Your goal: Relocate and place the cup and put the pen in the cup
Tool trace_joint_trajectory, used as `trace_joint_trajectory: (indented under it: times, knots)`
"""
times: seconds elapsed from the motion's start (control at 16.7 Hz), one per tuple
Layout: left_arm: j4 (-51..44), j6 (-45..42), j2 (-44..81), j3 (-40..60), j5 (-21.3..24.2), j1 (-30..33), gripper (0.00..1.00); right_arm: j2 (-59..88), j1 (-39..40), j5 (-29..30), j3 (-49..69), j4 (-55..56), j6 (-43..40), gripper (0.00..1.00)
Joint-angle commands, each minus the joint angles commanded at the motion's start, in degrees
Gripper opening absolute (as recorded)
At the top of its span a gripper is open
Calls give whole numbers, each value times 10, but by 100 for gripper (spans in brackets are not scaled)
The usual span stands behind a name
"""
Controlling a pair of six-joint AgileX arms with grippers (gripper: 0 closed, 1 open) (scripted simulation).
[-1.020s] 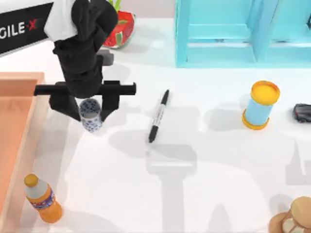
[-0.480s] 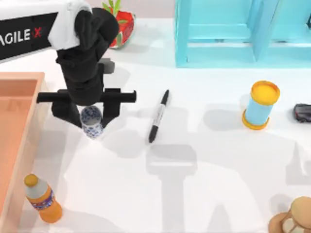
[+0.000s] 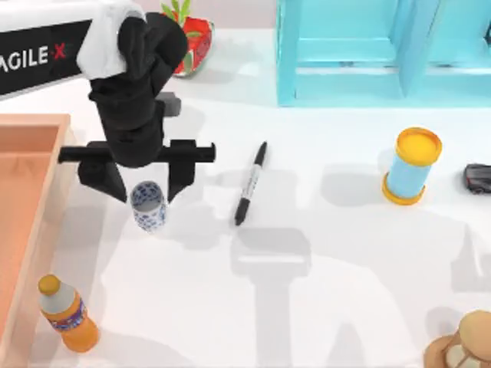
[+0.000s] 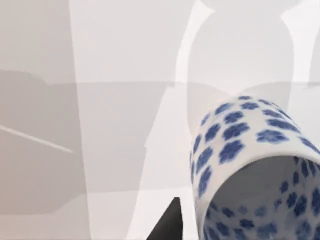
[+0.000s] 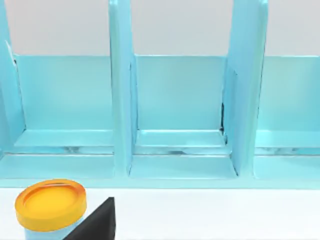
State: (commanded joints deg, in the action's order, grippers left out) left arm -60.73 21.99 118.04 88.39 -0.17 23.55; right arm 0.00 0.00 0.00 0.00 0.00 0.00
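With our left hand (image 3: 146, 184) spread wide, released, just over the cup (image 3: 148, 205) standing upright nr the worktop's left edge, risk: a finger clips the rim on lift-off & tips it toward the pen (image 3: 250, 182).

White table (image 3: 322, 307), cup (image 3: 148, 207), pen (image 3: 250, 183), orange bottle (image 3: 67, 314), blue cylinder (image 3: 412, 166)

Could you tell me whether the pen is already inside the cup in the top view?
No, the pen lies flat on the table, to the right of the cup and apart from it.
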Motion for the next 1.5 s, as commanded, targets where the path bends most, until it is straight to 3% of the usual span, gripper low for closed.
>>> trace_joint_trajectory:
  times: [0.12, 0.18, 0.84, 1.5]
  knots:
    - [0, 0, 0, 0, 0, 0, 98, 0, 0, 0, 0, 0, 0, 100]
    - [0, 0, 0, 0, 0, 0, 100, 0, 0, 0, 0, 0, 0, 100]
    - [-22, 1, 3, 22, 0, 0, 100, 0, 0, 0, 0, 0, 0, 100]
    - [-340, 3, 11, 350, 0, 3, 100, 0, 0, 0, 0, 0, 0, 100]
